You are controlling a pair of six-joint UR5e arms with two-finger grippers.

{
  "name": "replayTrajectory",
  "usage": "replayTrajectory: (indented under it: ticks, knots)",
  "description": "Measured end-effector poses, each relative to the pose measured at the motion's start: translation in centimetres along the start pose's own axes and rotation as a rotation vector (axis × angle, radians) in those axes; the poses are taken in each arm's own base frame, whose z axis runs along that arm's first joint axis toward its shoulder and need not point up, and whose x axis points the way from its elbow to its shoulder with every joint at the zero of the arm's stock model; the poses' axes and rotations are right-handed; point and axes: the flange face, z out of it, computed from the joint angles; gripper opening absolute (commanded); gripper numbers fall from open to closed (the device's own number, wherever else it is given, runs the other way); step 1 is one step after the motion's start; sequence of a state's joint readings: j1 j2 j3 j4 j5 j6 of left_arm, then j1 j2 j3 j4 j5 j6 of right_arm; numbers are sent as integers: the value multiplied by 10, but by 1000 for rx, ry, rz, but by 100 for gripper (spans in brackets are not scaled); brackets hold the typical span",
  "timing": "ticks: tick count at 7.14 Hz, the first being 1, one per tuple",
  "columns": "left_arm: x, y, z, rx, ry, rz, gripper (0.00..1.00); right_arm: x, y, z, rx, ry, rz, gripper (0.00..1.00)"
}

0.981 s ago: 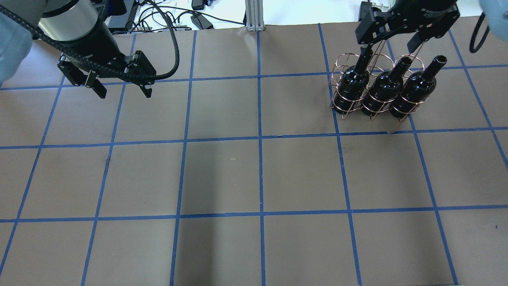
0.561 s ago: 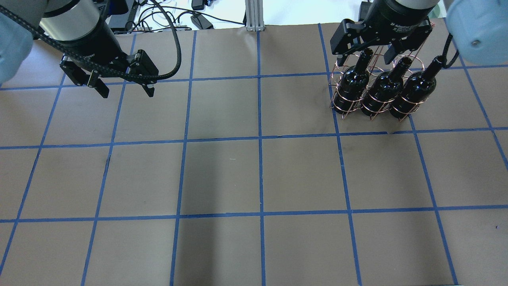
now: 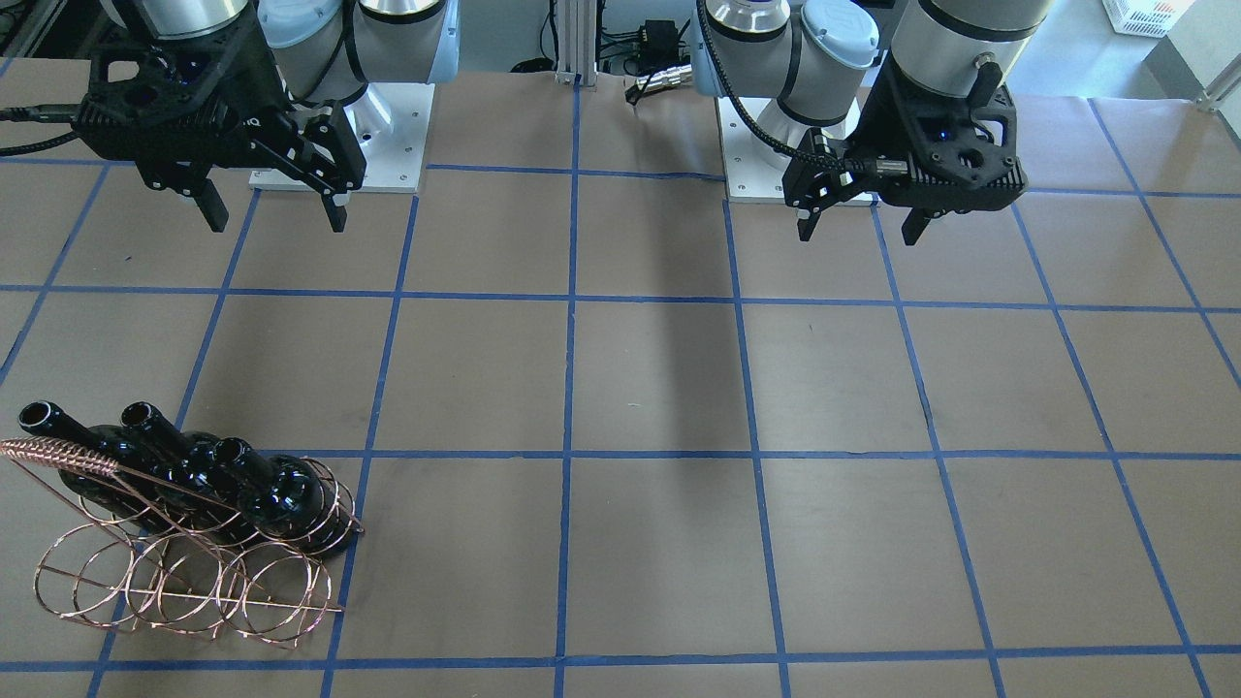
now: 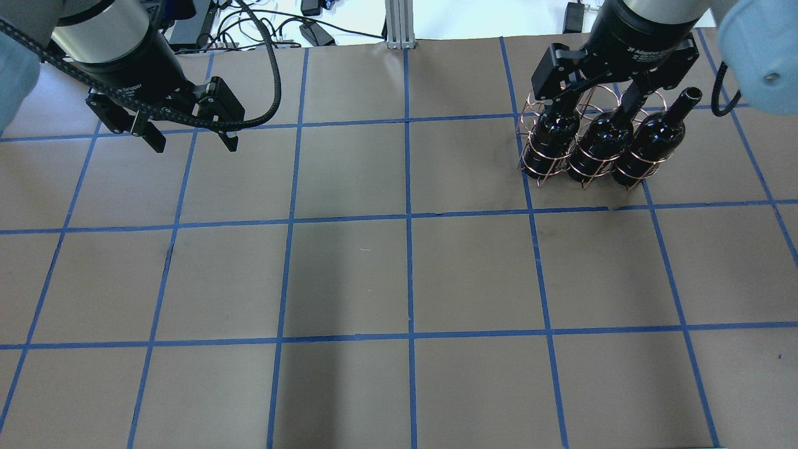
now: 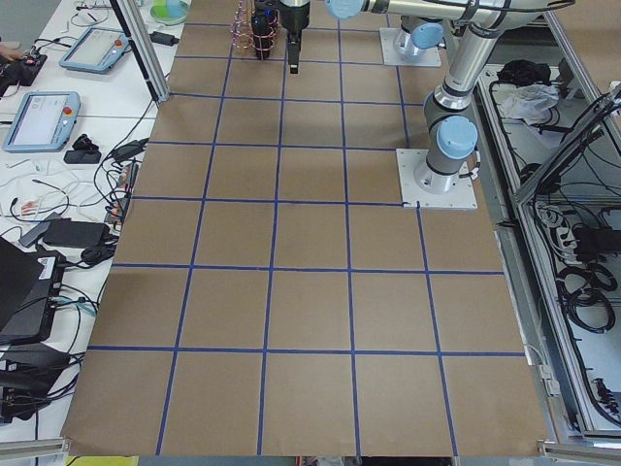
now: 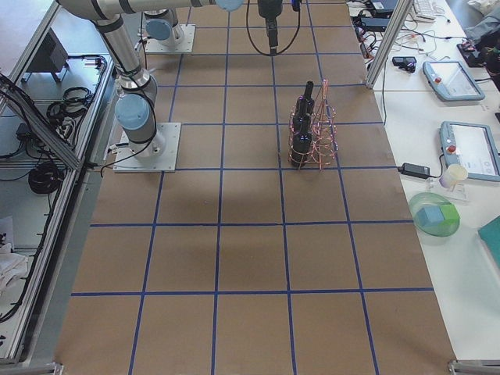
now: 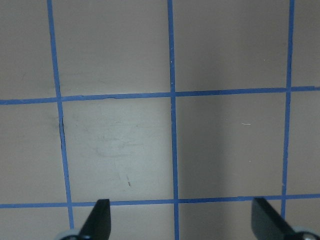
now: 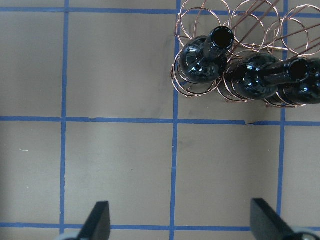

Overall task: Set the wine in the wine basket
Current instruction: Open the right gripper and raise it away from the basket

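Observation:
Three glossy black wine bottles (image 4: 552,132) (image 4: 601,140) (image 4: 651,138) stand side by side in the near row of rings of the copper wire wine basket (image 3: 58,452), at the table's far right. They also show in the front view (image 3: 281,494) and the right wrist view (image 8: 202,62). My right gripper (image 4: 589,100) is open and empty, well above the table, and overlaps the bottle necks in the overhead view. It is on the left in the front view (image 3: 271,208). My left gripper (image 4: 193,143) is open and empty above bare table at the far left.
The basket's far row of rings (image 8: 252,10) holds nothing. Brown paper with a blue tape grid covers the table (image 4: 405,274). Cables and an aluminium post (image 4: 399,25) lie past the far edge. Tablets and a green bowl (image 6: 433,215) sit on a side bench.
My right gripper has shifted left and a little nearer over the basket, still open. The left gripper has barely moved. The bottles and basket have not moved.

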State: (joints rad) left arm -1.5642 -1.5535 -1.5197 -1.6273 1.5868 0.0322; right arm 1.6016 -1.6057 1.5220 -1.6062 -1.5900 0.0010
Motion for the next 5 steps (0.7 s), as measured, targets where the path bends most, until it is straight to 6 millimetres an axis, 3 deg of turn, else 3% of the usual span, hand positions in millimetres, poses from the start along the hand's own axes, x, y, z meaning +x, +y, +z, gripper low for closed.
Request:
replayTrajectory:
  ticks: [5]
  knots:
    - [-1, 0, 1, -5, -4, 1, 100, 1, 2, -1, -8, 8, -3, 100]
